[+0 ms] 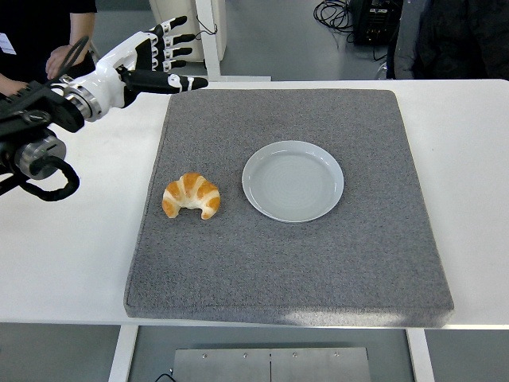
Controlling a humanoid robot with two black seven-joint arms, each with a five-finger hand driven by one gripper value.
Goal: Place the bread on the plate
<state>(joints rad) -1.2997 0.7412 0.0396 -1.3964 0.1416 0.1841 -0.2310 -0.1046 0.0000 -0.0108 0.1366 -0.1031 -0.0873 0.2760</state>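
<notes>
A golden croissant (192, 196) lies on the grey mat (286, 263), left of centre. A round pale grey plate (293, 181) sits on the mat just to its right, with nothing on it. My left hand (156, 58) is white and black, held high over the table's far left corner with its fingers spread, holding nothing. It is well behind and to the left of the croissant. My right arm is out of view.
The mat covers most of the white table (71, 255). A person (40, 36) in dark clothes stands at the far left corner, one hand close behind my left arm. Another person in dark clothes (453, 40) stands at the far right.
</notes>
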